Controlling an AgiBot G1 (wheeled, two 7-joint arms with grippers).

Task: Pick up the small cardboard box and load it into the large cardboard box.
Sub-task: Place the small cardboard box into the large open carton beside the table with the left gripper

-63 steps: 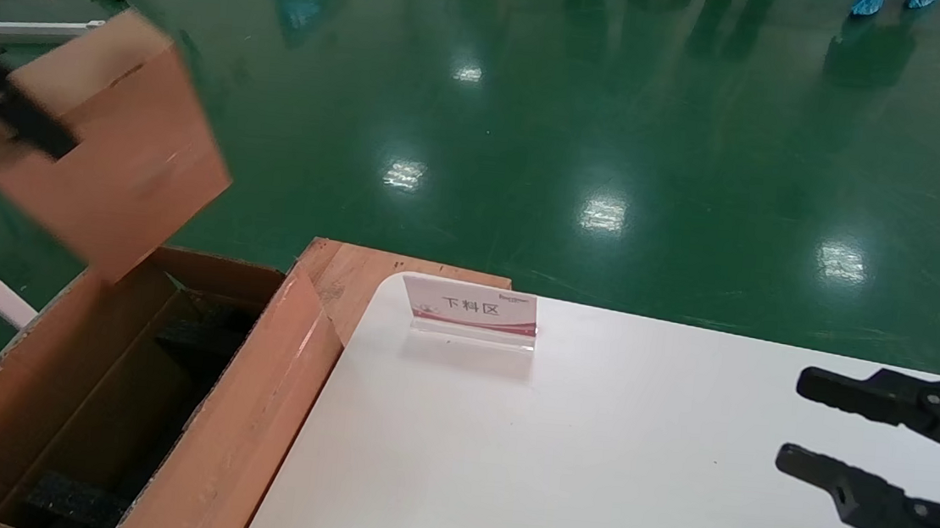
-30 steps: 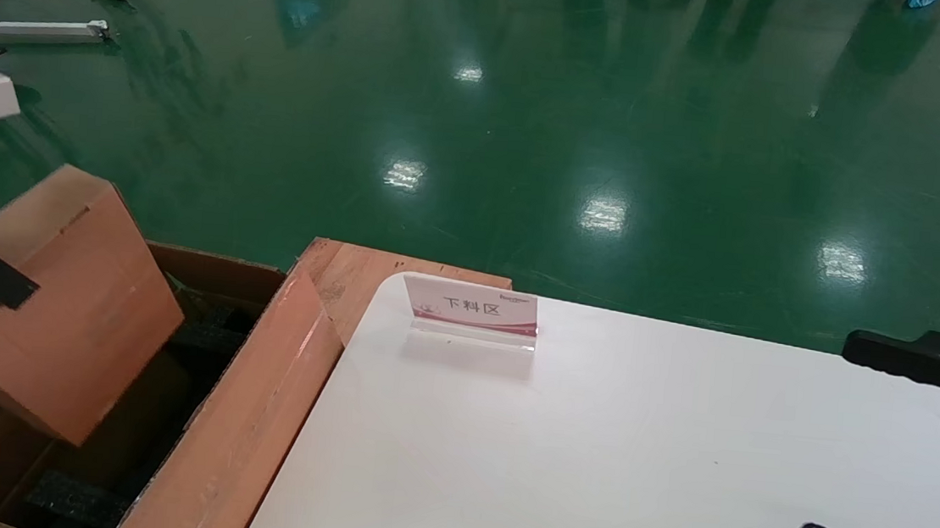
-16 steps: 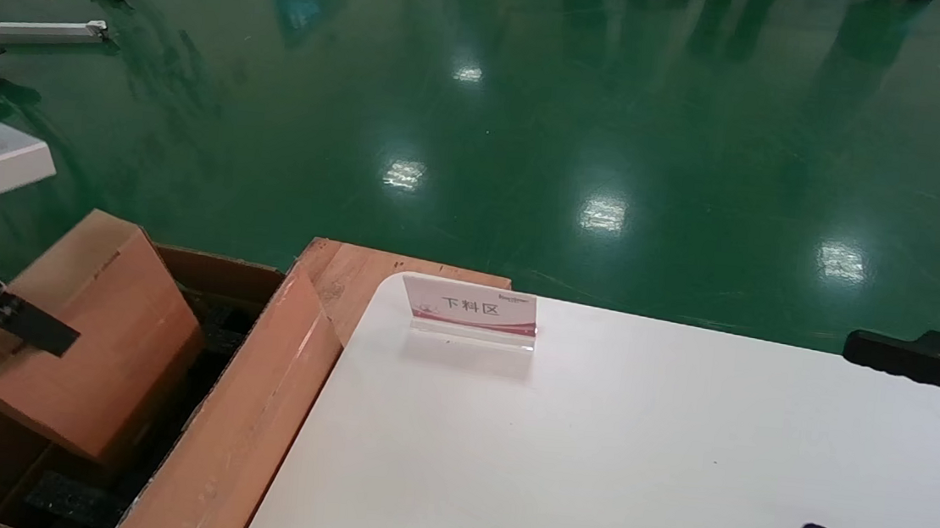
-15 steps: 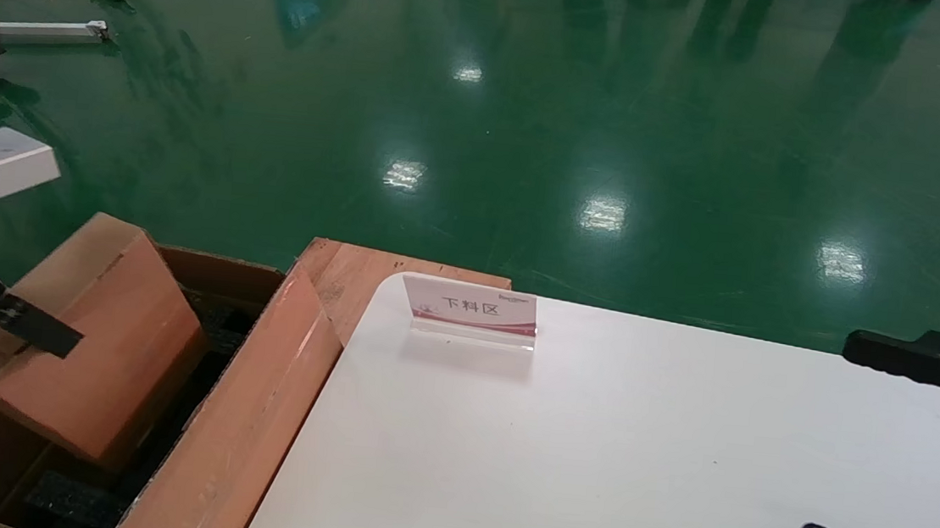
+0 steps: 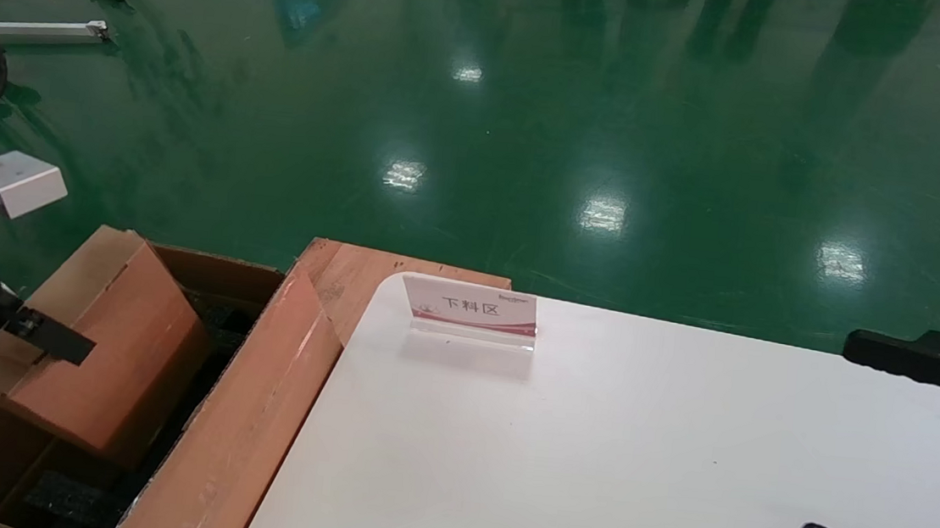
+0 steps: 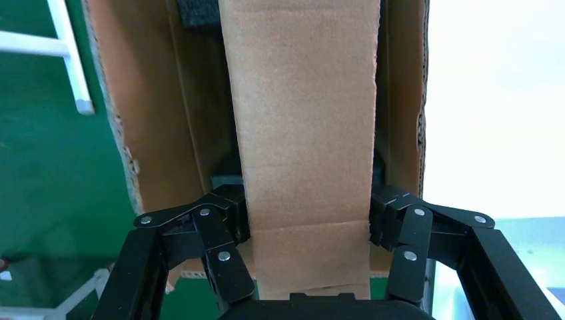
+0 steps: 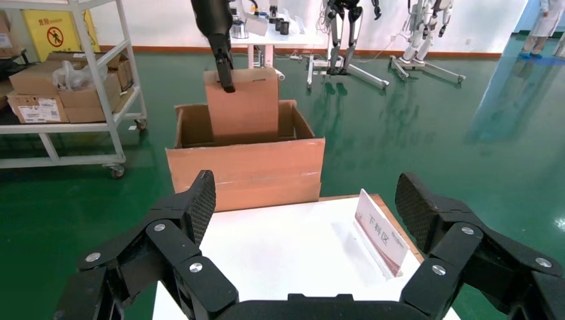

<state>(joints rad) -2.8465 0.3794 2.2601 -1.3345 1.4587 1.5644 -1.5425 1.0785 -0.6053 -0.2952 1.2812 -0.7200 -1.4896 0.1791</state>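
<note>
My left gripper point(image 5: 47, 338) is shut on the small cardboard box point(image 5: 101, 342), a plain orange-brown carton, and holds it tilted with its lower part inside the large cardboard box point(image 5: 242, 440). In the left wrist view the fingers point(image 6: 226, 217) press both sides of the small box point(image 6: 303, 133), with the large box's walls point(image 6: 153, 120) and black foam beyond. The right wrist view shows the small box point(image 7: 243, 107) standing in the large box point(image 7: 246, 173). My right gripper point(image 7: 306, 200) is open and empty over the white table point(image 5: 631, 465), at the right edge point(image 5: 887, 454).
A pink and white sign stand point(image 5: 470, 311) sits at the table's far edge. A wooden board point(image 5: 358, 275) lies between table and large box. Green floor surrounds them; a white frame point(image 5: 39, 29) and a shelf trolley with cartons point(image 7: 66, 87) stand farther off.
My left gripper has lowered the small box from above the large box down into its opening and a little rightward. My right gripper opened wider early on and has since stayed still.
</note>
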